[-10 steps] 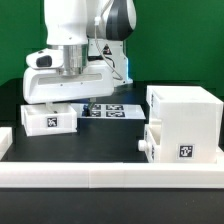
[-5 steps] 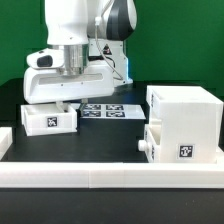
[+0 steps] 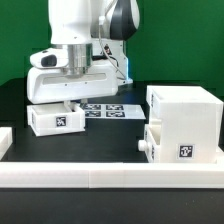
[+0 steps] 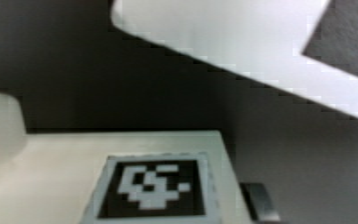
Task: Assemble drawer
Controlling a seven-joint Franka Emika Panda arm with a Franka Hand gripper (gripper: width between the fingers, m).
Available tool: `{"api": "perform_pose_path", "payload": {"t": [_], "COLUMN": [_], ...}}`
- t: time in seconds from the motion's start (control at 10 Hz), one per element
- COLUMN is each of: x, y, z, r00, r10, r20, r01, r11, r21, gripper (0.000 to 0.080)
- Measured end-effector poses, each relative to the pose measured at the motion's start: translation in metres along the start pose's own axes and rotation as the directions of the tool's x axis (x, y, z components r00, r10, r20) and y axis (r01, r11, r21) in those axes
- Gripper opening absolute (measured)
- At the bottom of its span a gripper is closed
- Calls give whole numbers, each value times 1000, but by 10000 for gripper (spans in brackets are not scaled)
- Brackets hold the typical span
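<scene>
A small white drawer tray [image 3: 57, 121] with a square tag lies on the black table at the exterior view's left. My gripper [image 3: 65, 104] reaches down onto its right edge, and the tray hides the fingertips. In the wrist view the tray's tagged face [image 4: 155, 185] fills the lower part, with one dark finger [image 4: 261, 200] pressed against its side. The jaws appear shut on the tray. The tall white casing [image 3: 185, 108] stands at the exterior view's right. A second tray [image 3: 172, 144] sits in its lower slot, sticking out a little.
The marker board [image 3: 106, 109] lies flat behind the tray, near the arm's base. A long low white border rail [image 3: 110, 182] runs along the front. A white surface with a tag corner [image 4: 247, 50] crosses the wrist view; I cannot tell which part it is.
The gripper and the small tray have moved together toward the exterior view's right, closer to the casing. The casing and its tray have not moved.
</scene>
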State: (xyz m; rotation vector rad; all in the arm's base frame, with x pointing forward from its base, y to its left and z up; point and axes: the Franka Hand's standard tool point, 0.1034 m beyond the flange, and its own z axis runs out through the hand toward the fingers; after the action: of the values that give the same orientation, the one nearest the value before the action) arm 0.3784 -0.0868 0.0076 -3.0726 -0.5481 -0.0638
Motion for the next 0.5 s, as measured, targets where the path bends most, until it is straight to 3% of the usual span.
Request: {"api": "perform_pose_path", "payload": {"t": [0.3,0.5], "x": [28,48], "y": [-18,-16], "z": [-13,-22], "r00": [999,995], "r10": [-38,-85], "r20": [-22,-45], "r01": [38,84], "r11": [999,996], "r21": [-3,-14], "gripper": [42,42]}}
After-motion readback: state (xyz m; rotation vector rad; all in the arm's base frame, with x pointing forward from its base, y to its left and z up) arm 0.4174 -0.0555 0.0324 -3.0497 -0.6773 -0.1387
